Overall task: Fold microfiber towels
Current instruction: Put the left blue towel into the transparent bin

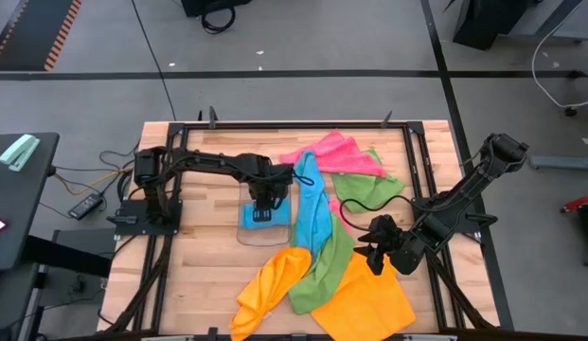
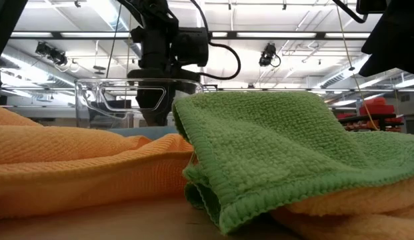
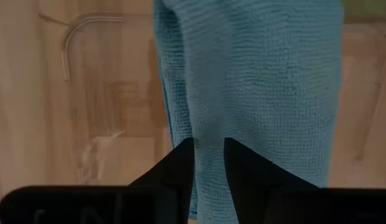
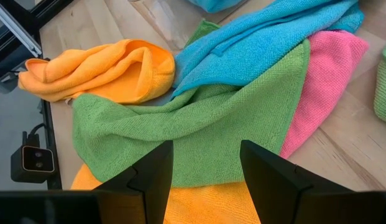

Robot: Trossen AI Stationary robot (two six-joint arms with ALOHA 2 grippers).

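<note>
The left tool (image 1: 266, 202), nearly shut, is opening, empty, over a folded blue towel (image 1: 312, 210) in the clear tray (image 1: 248, 225), another blue towel lying next to the green towel (image 1: 329, 260); the right tool (image 1: 377, 249) hangs open, empty, beside it.
</note>
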